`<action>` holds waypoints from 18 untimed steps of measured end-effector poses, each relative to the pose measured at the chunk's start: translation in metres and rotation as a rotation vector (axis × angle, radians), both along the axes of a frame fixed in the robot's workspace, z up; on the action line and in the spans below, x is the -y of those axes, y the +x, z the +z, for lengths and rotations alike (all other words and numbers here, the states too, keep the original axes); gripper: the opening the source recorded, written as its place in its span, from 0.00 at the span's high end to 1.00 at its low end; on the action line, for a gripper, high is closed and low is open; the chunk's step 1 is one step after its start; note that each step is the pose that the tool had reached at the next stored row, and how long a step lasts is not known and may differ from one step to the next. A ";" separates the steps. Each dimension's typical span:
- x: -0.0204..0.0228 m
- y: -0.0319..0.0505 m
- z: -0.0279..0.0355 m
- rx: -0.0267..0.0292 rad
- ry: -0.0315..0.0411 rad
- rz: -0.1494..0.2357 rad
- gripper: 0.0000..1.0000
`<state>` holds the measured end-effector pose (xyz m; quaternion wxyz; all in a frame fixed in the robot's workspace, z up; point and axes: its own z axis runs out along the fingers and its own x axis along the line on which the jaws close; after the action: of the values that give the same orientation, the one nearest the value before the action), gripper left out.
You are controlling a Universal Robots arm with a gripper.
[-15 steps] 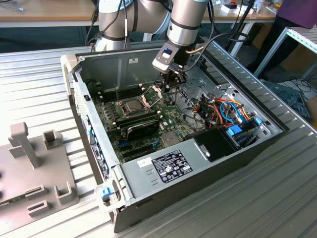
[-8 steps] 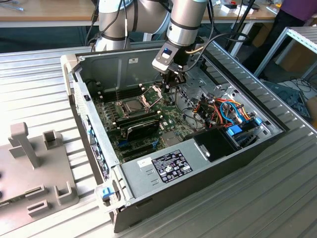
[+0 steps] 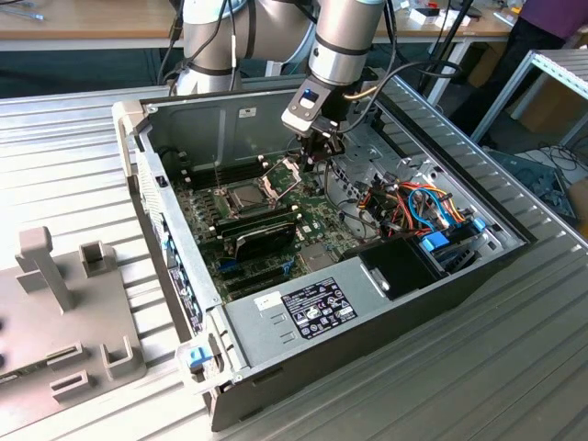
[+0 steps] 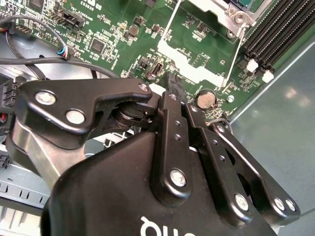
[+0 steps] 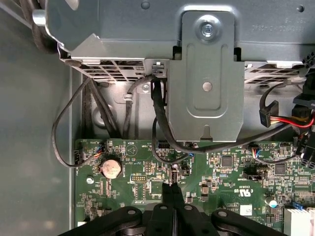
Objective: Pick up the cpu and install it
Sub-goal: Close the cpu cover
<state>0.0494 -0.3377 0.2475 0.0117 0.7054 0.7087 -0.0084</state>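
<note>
The cpu (image 3: pixel 246 196), a small flat silvery-grey square chip, seems to lie in the dark square socket (image 3: pixel 226 198) beside the raised hinged metal frame (image 3: pixel 284 171), so the black gripper (image 5: pixel 173 186), clenched on nothing visible just above the green motherboard (image 5: pixel 140 167), should work slowly, clear of the loose black cables (image 5: pixel 155 103).

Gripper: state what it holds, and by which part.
Nothing, as far as the wrist views show. The gripper is shut, jaws pressed together with nothing between them, its tips just above the motherboard near the coin cell.
</note>
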 end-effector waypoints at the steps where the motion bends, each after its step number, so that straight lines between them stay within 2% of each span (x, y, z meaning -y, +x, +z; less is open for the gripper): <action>1: -0.0003 -0.0006 0.0000 0.0000 0.0000 0.000 0.89; 11: -0.0048 -0.0026 -0.0003 0.0003 0.0008 0.000 0.89; 18: -0.0048 -0.0037 -0.0004 0.0006 0.0010 0.000 0.89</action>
<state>0.0456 -0.3329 0.2471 0.0115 0.7054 0.7087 -0.0078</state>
